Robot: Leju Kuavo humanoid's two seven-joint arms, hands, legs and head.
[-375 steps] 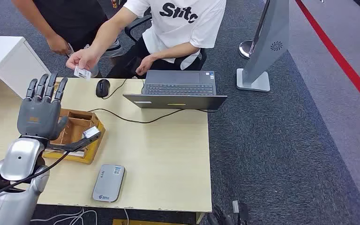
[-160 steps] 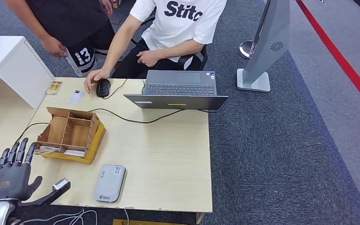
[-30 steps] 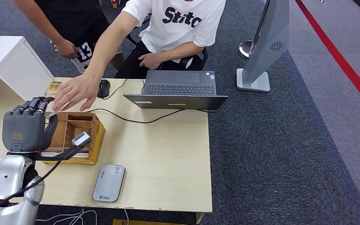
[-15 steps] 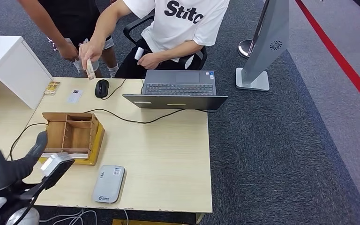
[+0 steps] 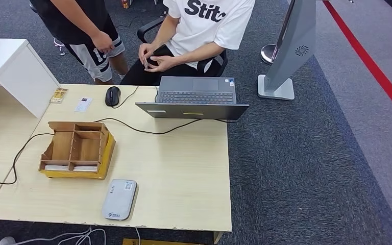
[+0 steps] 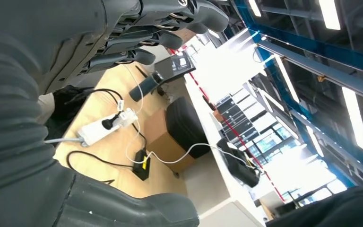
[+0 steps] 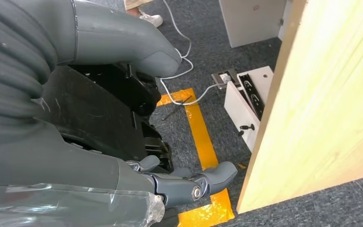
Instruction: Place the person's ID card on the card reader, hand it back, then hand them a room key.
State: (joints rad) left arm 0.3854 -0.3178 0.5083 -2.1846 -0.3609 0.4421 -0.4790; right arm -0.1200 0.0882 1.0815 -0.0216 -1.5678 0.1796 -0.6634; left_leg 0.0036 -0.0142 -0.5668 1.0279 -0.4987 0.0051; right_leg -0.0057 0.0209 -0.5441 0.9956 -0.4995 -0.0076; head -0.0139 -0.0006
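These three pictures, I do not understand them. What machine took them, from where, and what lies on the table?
A humanoid robot took them. The head view looks down from its body onto a wooden table. On it lie a grey card reader, a wooden compartment box, an open laptop, a mouse and a small card. A seated person holds something small; I cannot tell what. The other two views come from cameras at the wrists. The left hand and the right hand both hold nothing, with fingers apart.
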